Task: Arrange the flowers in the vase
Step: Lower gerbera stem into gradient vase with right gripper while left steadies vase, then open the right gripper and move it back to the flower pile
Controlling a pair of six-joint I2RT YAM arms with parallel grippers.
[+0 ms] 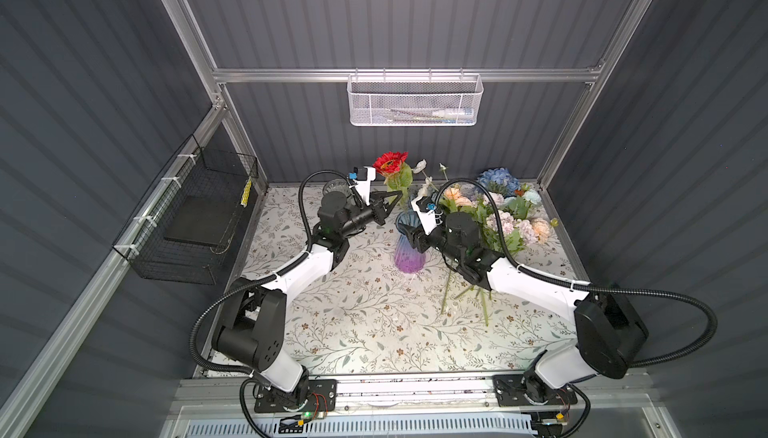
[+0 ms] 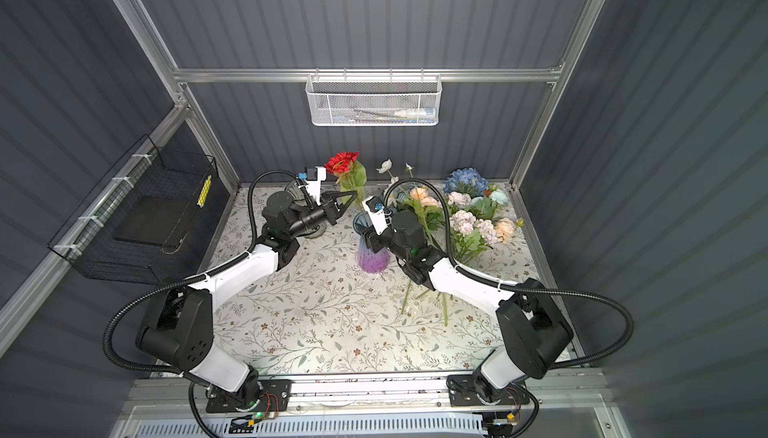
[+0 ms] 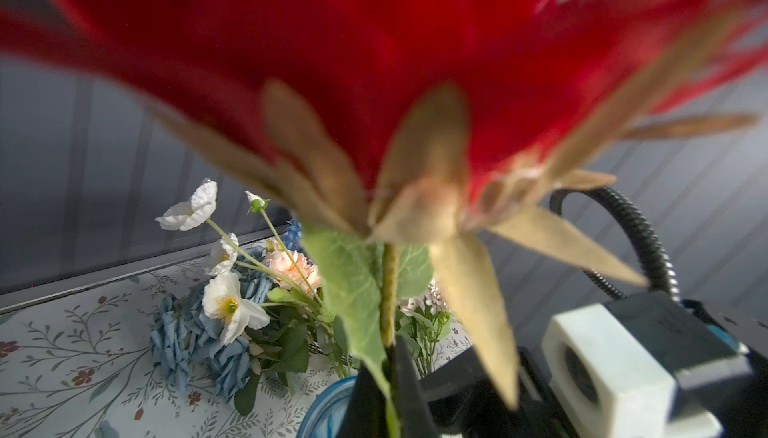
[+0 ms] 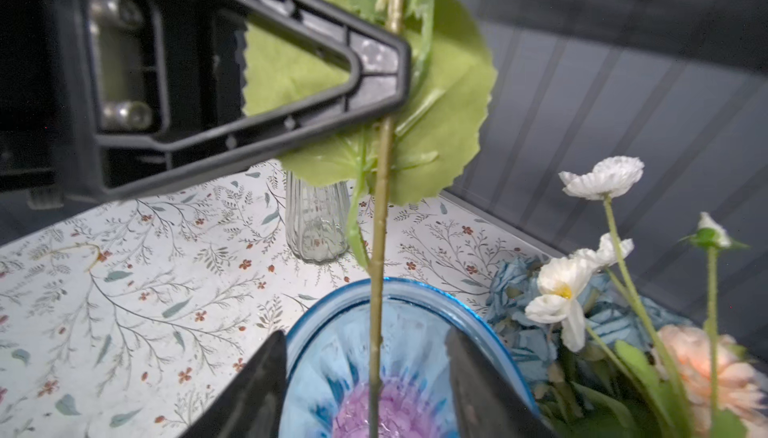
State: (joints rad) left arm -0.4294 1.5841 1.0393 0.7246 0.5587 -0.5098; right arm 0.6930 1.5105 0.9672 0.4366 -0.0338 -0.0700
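Right wrist: clenched left fingers (image 4: pixel 374 53), upper left, on red daisy stem (image 4: pixel 382 207) to guide it into blue vase (image 4: pixel 415 286); held right fingers (image 4: pixel 257 390) released.

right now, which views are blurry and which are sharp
Left wrist view: the red flower looms close and blurred, white blooms behind sharp; right wrist view: vase rim fairly crisp; both top views: sharp, tablecloth brightest near the front.
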